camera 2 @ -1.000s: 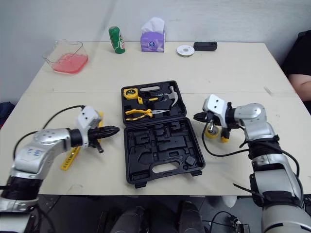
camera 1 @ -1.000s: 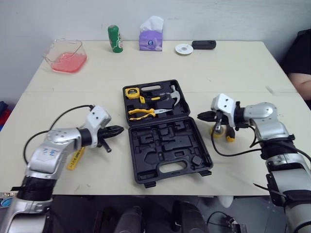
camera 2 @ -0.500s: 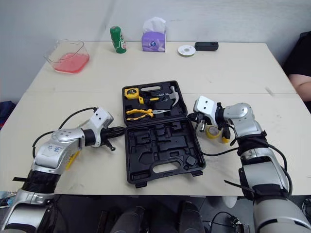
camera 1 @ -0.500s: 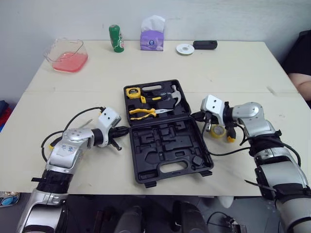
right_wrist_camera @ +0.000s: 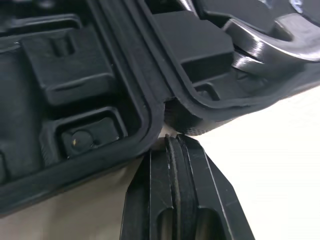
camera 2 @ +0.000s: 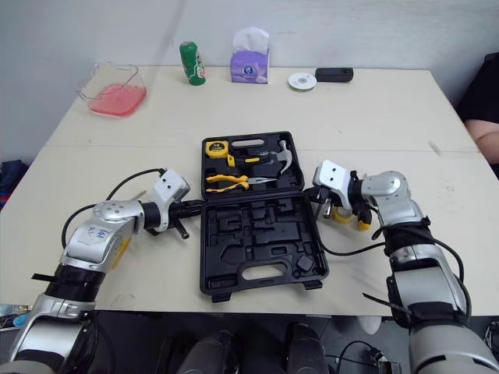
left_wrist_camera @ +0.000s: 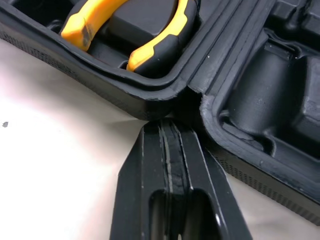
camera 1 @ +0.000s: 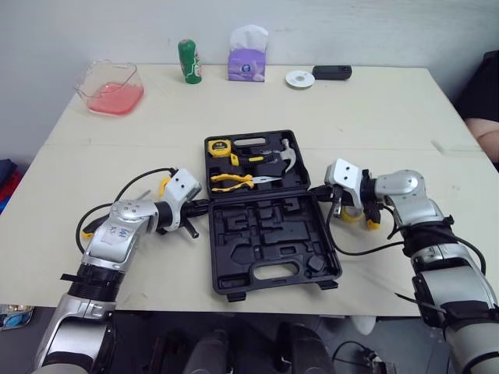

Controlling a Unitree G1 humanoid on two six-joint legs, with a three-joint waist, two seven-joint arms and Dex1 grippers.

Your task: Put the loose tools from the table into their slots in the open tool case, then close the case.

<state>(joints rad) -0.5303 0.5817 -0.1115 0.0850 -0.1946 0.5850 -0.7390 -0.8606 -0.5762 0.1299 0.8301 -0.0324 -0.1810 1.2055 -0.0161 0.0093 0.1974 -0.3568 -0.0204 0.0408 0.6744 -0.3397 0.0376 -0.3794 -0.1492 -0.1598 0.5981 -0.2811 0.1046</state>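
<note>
Nearest the robot, a black tool case [camera 1: 269, 234] is laid open on the worktop [camera 1: 374, 117]. Its near half shows bare moulded slots. Left jaws are seen closed, fingers pressed together, tip set at the hinge notch on the case's left side (touching or just short of it, cannot be told). Right jaws are likewise closed on nothing, tip placed at the hinge notch on the case's right side. A yellow tool [camera 2: 119, 248] is partly covered by the left forearm, on the worktop left of the case. A yellowish tape roll [camera 2: 340, 214] is seen just beside the right wrist, outside the case, with a yellow-handled item [camera 1: 373, 223] next to it, mostly hidden.

In the case's far half, a yellow tape measure [camera 1: 217, 146], yellow-handled pliers [camera 1: 226, 181] and a hammer [camera 1: 284, 156] are seated in slots.

Along the far edge are placed a clear container with pink contents [camera 1: 111, 87], a green can [camera 1: 188, 61], a purple tissue box [camera 1: 247, 61], a white disc [camera 1: 299, 78] and a black device [camera 1: 332, 72]. A person's arm [camera 1: 485, 117] is seen at the right edge.
</note>
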